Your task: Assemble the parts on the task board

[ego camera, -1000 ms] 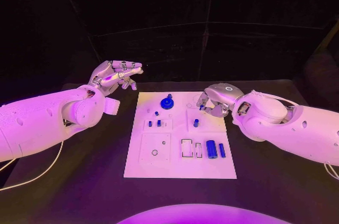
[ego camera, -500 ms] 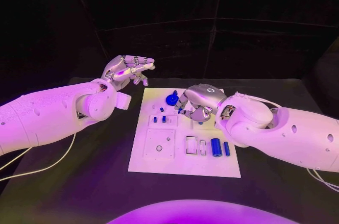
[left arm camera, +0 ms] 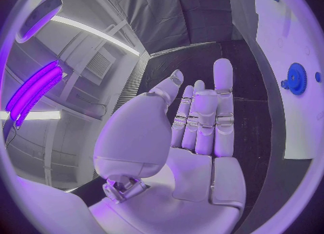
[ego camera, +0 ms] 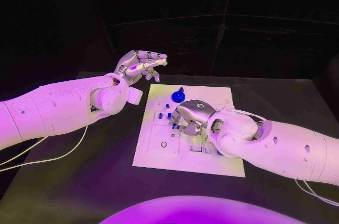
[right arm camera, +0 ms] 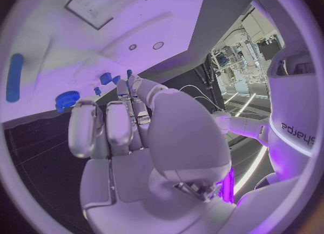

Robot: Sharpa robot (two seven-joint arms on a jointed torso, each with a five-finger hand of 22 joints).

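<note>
Right hand (ego camera: pixel 189 117) hovered over the task board's (ego camera: pixel 219 162) middle, fingers curled, carrying a small blue part in its fingertips. Left hand (ego camera: pixel 141 64) was raised far-left, open, empty, clear of the blue gear (ego camera: pixel 179 95).

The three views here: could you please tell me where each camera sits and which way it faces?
Head view: from the robot's head, looking down at the task board; both arms show.
Left wrist view: behind the left hand, facing along its open palm towards the board's edge.
Right wrist view: behind the right hand, facing the board.
Shared: the blue gear appears in all three.
</note>
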